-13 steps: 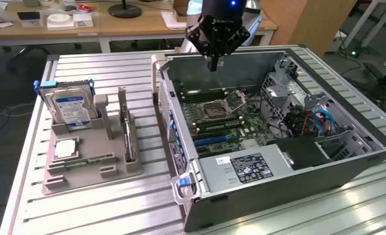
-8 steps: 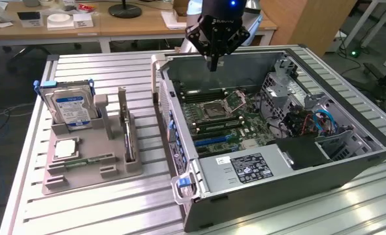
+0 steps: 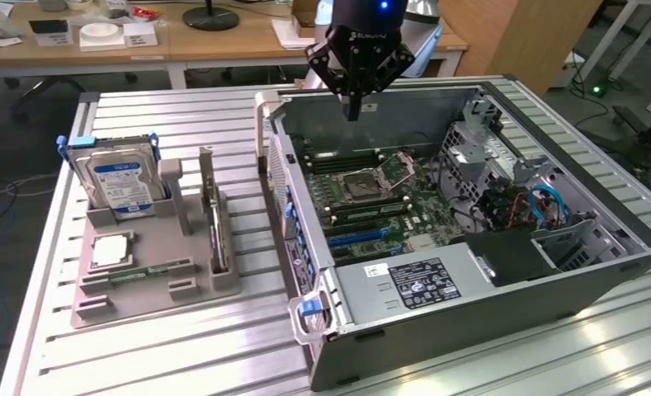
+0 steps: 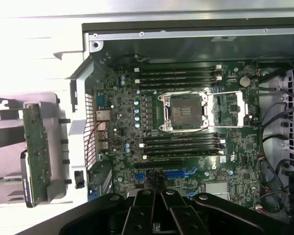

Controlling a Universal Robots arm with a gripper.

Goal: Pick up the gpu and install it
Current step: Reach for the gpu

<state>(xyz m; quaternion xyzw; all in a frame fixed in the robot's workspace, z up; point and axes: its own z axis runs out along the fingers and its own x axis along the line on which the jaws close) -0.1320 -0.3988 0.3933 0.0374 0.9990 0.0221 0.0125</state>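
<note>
The gpu (image 3: 217, 235) stands on edge in a slot of the grey holder (image 3: 149, 289), at the exterior view's left, beside the open computer case (image 3: 469, 313). In the wrist view the gpu (image 4: 36, 152) shows as a thin green card with a metal end, outside the case wall. My gripper (image 3: 353, 111) hangs over the far side of the case, above the motherboard (image 3: 370, 198), well apart from the gpu. Its fingers are shut together with nothing between them. The wrist view has my gripper (image 4: 159, 196) over the blue card slots (image 4: 166, 174).
A silver hard drive (image 3: 121, 181) with a blue label stands at the holder's far end, with a processor chip (image 3: 110, 247) and a green memory stick (image 3: 149, 270) lying nearer. Inside the case are the power supply (image 3: 413, 285) and cables (image 3: 535, 206). Desks stand behind the table.
</note>
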